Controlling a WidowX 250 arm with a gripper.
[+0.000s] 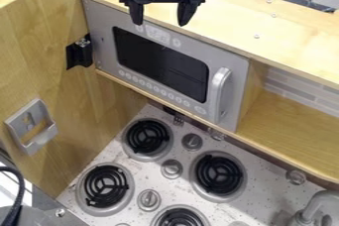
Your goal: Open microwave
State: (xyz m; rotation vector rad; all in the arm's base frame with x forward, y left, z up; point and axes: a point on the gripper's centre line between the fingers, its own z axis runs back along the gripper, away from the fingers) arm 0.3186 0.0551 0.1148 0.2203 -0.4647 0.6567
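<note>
Silver toy microwave closed, black two-finger gripper spread wide near its top edge.
Left to right from here: the gripper, its arm cut off above; the microwave's printed marks, too small to read; its curved silver handle, lower and to the right of the fingertips, well apart; a grey metal tap, partly cut off.

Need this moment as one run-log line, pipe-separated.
gripper: open, empty, at microwave top edge, left of handle | door: closed | handle: door's right side, ungrasped | status: microwave not open
</note>
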